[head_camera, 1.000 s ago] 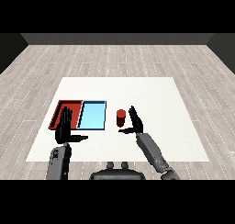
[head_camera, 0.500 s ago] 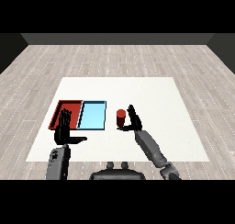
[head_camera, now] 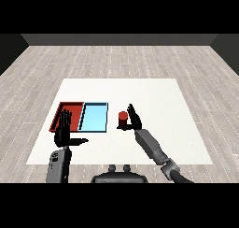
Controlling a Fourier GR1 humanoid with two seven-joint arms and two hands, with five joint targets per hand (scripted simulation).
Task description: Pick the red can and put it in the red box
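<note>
Centrally on the white bench (head_camera: 154, 94): red can (head_camera: 123, 120), upright, standing on the bare surface just right of the light blue tray (head_camera: 94, 117) and apart from it. Not in either tray.

Right hand (head_camera: 134, 118) directly beside the can on its right, fingers straight and spread, pointing up and away, thumb reaching toward the can's near side. Open, not curled round the can; whether palm or thumb actually touches the can cannot be told. Grey right forearm (head_camera: 151, 146) slanting in from the lower right.

Left hand (head_camera: 64, 131) held up in front of the near left corner of the red tray (head_camera: 63, 111), fingers straight and pointing upward, thumb stuck out sideways to the right. Open, holding nothing. Partly covering the red tray's near edge in this view. Grey left forearm (head_camera: 59, 164) rising nearly vertically from the lower left.

Red tray and light blue tray lying side by side, touching along their shared edge, red at the left, blue at the right, both toward the left half of the bench. Nothing seen inside either.

Around the bench, pale wood-plank floor (head_camera: 119, 59).
</note>
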